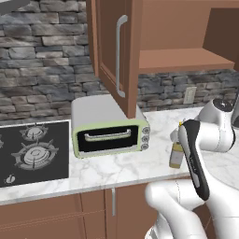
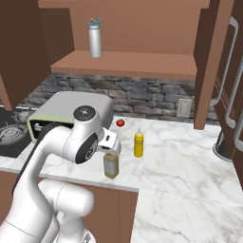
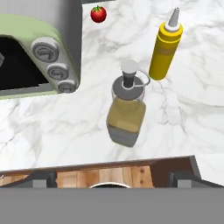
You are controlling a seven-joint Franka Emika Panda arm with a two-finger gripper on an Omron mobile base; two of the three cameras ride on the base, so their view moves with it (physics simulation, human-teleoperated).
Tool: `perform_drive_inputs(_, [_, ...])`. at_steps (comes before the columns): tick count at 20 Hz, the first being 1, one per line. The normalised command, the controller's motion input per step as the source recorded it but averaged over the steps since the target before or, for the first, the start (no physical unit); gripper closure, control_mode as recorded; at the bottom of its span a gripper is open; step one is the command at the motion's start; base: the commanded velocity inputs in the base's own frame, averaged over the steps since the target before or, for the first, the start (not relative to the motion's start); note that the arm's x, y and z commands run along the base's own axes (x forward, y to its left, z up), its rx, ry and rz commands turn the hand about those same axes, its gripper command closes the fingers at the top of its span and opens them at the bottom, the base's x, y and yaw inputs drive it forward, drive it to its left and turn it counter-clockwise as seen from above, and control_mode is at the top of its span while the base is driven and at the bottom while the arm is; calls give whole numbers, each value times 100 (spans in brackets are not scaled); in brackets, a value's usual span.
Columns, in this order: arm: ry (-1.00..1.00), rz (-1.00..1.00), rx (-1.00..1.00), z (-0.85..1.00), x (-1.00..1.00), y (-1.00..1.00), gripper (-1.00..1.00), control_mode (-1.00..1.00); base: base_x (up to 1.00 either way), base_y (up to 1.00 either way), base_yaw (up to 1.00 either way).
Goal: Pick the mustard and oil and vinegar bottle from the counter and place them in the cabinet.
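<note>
Claw [image 3: 112,178] hangs in front of and higher than the oil and vinegar bottle [image 3: 126,111], its two dark fingertips [image 3: 40,178] set wide apart and holding nothing, the bottle standing upright between and beyond them near the front edge of the bench [image 3: 183,113]. In the right base view the claw [image 2: 110,144] hides the bottle's top. Just beside it, further back, stands the mustard [image 3: 165,48], also upright on the marble, with a small tomato [image 3: 98,14] well apart toward the wall and the pale green toaster oven [image 3: 39,57] near on the other side. Up above, the cabinet [image 2: 123,64] is open, its shelf carrying a metal flask [image 2: 95,38].

By my reading, the first pick is at hand. Next comes a move forward and down until the fingers bracket the glass body, then closing, without nudging the mustard.
</note>
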Motion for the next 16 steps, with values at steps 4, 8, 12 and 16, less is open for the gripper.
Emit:
perform_drive_inputs(4, [0, -5, 0, -4, -1, -14, -100, -100, 0, 0, 0])
perform_drive_inputs(8, [0, -3, 0, 0, 0, -5, -100, -100, 0, 0, 0])
perform_drive_inputs(12, [-1, 0, 0, 0, 0, 0, -100, -100, 0, 0, 0])
perform_drive_inputs(16, [-7, 0, 0, -1, 0, 0, -100, -100, 0, 0, 0])
